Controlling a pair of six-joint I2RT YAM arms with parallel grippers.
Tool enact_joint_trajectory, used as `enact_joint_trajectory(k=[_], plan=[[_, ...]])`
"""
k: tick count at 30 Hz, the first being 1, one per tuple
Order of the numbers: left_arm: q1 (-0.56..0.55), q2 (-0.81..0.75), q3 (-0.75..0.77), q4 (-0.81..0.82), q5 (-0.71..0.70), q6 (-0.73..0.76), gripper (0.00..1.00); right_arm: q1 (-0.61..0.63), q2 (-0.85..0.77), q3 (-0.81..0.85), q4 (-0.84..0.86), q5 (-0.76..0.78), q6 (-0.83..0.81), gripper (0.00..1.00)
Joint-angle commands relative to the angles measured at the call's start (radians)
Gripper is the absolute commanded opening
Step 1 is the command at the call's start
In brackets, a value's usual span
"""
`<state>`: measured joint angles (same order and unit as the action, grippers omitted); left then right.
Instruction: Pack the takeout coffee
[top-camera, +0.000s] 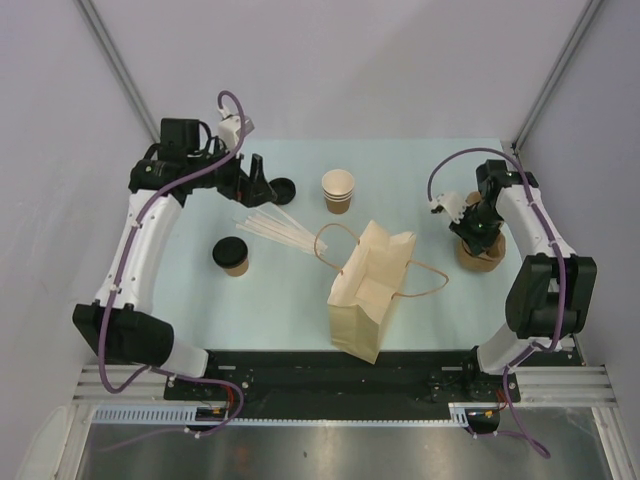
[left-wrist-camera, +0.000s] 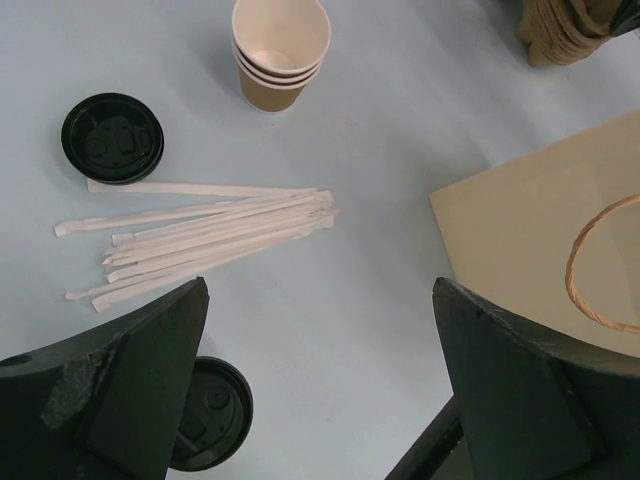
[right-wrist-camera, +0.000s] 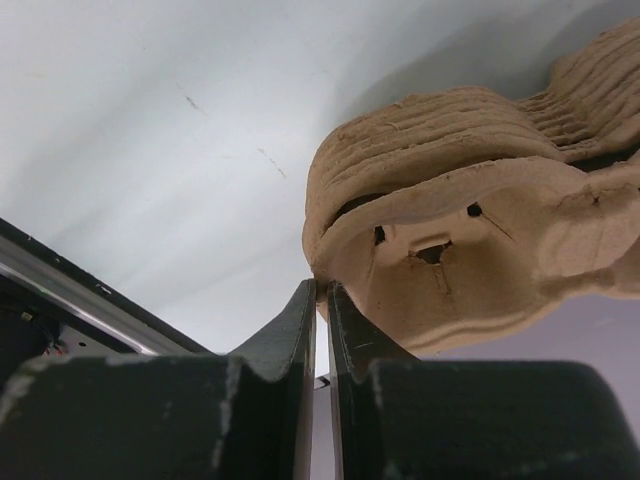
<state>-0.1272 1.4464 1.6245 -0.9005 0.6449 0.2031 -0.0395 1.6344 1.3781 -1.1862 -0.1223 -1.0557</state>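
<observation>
The takeout coffee (top-camera: 231, 256) stood upright on the left half of the bench (top-camera: 290, 315), on the near side of the fan of wrapped straws (top-camera: 275, 230) and well apart from the paper bag (top-camera: 368, 290). Its long axis ran straight up from the bench, base down and black lid on top. In the left wrist view only part of that lid (left-wrist-camera: 220, 410) showed, low beside one finger.

The left jaws were spread wide and held nothing. They sat at the far left, just beside the loose black lid (top-camera: 282, 188) and not over the coffee, so a descent from there would likely have caught the wrong thing — the lid, or the stack of lidless cups (top-camera: 338, 190) nearby. Reaching back to the coffee meant passing the straws, which a low sweep could scatter.

The bag stood upright, its mouth open upward and its handles out to the left and right. The cup could probably have been lowered in upright; if it tilted, a loose lid could pop or leak. A hard squeeze on the thin paper wall risked the same.

The right jaws were drawn almost together, with only a thin slit between them, and their tips were against the rim of the pulp carriers (right-wrist-camera: 450, 230). They pinched the pulp between them.
</observation>
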Motion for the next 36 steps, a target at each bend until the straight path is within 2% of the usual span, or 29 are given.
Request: enact_joint_trajectory(k=[1, 8, 20, 31, 34, 36], plan=[[-0.026, 0.038, 0.1, 0.017, 0.002, 0.002, 1.0, -0.005, -0.048, 0.035, -0.013, -0.046, 0.005, 0.0], [-0.08, 0.12, 0.213, 0.038, -0.007, -0.018, 0.99, -0.022, -0.067, 0.13, -0.067, -0.091, 0.023, 0.0], [-0.106, 0.132, 0.196, 0.071, -0.017, -0.036, 1.0, -0.036, -0.18, 0.151, 0.031, -0.027, 0.028, 0.0], [-0.109, 0.126, 0.16, 0.098, -0.016, -0.053, 1.0, 0.024, -0.324, 0.007, 0.21, 0.059, 0.01, 0.0], [-0.109, 0.124, 0.153, 0.1, -0.017, -0.05, 1.0, 0.027, -0.352, -0.022, 0.22, 0.052, -0.022, 0.0], [-0.109, 0.124, 0.144, 0.107, -0.014, -0.05, 1.0, 0.068, -0.36, -0.089, 0.192, 0.099, -0.043, 0.0]])
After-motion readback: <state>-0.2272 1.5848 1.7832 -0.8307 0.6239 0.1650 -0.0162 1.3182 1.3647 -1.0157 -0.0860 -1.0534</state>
